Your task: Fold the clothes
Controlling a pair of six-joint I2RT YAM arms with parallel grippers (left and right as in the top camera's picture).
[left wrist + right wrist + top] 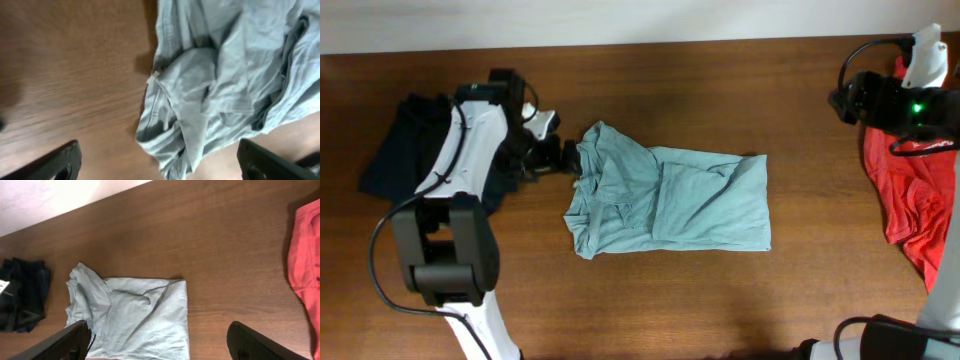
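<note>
Dark fingertips fill the two bottom corners of the left wrist view. They belong to the left gripper, whose jaws stand wide apart and hold nothing. Between them lies the crumpled end of the grey-blue T-shirt. Whether the fingers touch the cloth cannot be told. A small white label shows at the hem there, and loose overlapping folds are heaped just beside it.

From overhead, the left gripper sits at the upper left edge of the grey-blue T-shirt. The shirt lies mid-table as a rough rectangle, smooth at its right end and bunched at its left. The navy T-shirt lies in a heap on the wooden table, near its left end and partly under the left arm.

The right gripper hangs raised at the far right, jaws also apart and empty, beside the red T-shirt. Its own camera looks across the table at the grey-blue T-shirt.

The step in hand seems to be tidying the bunched end. To do it well, the left fingers should probably pinch only the top layer near the label. They should then draw it flat before any further fold, so the smooth right half is not dragged.
</note>
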